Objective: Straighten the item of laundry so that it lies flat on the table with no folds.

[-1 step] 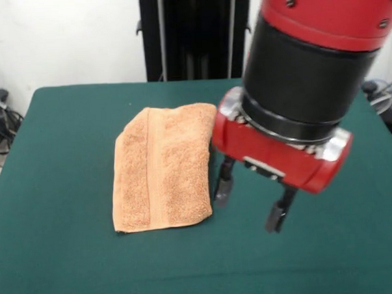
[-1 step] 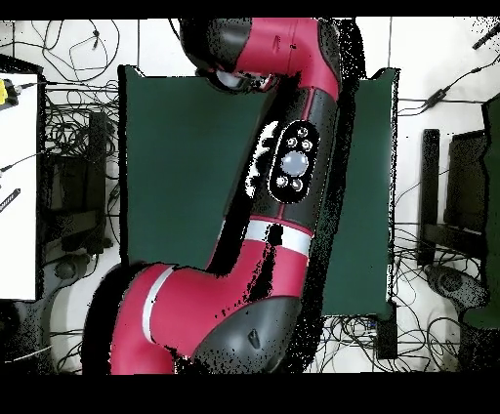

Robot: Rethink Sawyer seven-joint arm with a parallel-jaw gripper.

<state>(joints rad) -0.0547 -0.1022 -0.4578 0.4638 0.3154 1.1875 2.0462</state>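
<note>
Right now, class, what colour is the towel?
Light orange-tan towel, clearest in the front view.

The light is soft and even, with no strong glare. The towel (image 1: 162,168) is lit well, so its loops and woven band show. A faint shadow lies on the green table (image 1: 61,192) under the arm (image 1: 310,70). The arm, close to the front camera, looks a bit blurry.

We count one towel (image 1: 163,168), folded, on one green table (image 1: 64,257). We see one red and black arm (image 2: 283,186) carrying one gripper (image 1: 250,202) with two dark fingers (image 1: 223,183), spread apart. Behind the table stands one black pedestal (image 1: 194,33).
</note>
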